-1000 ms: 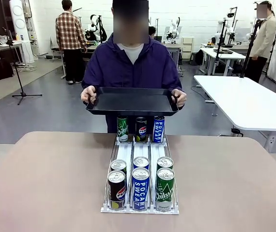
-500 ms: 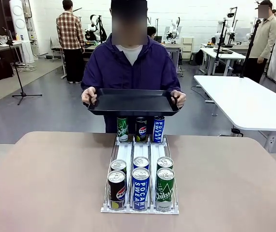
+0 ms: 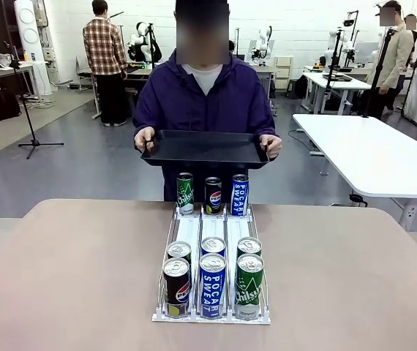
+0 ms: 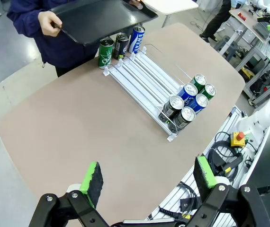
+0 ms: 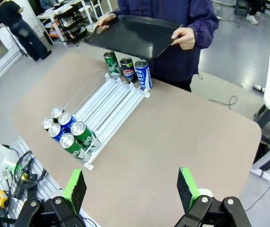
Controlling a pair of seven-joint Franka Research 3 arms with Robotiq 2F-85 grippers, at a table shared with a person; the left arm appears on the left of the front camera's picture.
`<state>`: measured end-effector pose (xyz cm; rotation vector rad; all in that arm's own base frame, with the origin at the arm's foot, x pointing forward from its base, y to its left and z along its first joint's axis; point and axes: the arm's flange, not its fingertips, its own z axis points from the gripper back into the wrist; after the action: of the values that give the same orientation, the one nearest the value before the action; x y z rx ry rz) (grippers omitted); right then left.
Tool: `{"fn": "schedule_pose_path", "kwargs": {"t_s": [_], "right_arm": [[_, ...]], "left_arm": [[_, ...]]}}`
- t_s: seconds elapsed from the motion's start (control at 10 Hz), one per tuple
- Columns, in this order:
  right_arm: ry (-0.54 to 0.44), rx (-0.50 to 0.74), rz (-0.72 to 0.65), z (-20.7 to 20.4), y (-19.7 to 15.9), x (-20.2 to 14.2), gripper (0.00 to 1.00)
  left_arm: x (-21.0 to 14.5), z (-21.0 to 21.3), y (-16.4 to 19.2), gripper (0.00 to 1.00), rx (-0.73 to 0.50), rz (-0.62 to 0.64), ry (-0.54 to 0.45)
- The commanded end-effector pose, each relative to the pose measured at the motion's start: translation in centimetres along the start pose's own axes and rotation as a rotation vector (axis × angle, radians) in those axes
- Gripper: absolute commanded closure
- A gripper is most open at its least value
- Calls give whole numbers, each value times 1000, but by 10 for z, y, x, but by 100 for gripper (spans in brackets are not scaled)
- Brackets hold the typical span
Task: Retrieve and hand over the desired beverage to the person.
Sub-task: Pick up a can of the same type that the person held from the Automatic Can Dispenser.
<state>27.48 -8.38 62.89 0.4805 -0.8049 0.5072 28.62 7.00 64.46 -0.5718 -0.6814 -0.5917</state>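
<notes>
Left claw (image 4: 148, 175) and right claw (image 5: 131, 184) both spread, empty, above the bench (image 3: 69, 270). One rack (image 3: 213, 227), nine cans: three Pepsi cans (image 3: 176, 289), three Pocari Sweat cans (image 3: 212, 287), three Chilsung cans (image 3: 249, 289). The person (image 3: 205, 102) holds one black tray (image 3: 205, 148) above the far three.

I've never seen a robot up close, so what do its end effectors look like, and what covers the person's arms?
The left end effector and right end effector look alike: two black, jointed fingers, each tipped with a bright green pad. The person wears long dark purple jacket sleeves over a white T-shirt.
</notes>
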Motion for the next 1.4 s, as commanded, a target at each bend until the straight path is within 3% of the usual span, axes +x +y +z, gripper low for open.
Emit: {"fn": "schedule_pose_path", "kwargs": {"t_s": [0.0, 1.3], "right_arm": [[-9, 26, 7, -4, 0, -1, 0], [-9, 26, 7, -4, 0, -1, 0]], "left_arm": [[1, 1, 1, 0, -15, -15, -5], [1, 1, 1, 0, -15, -15, -5]]}}
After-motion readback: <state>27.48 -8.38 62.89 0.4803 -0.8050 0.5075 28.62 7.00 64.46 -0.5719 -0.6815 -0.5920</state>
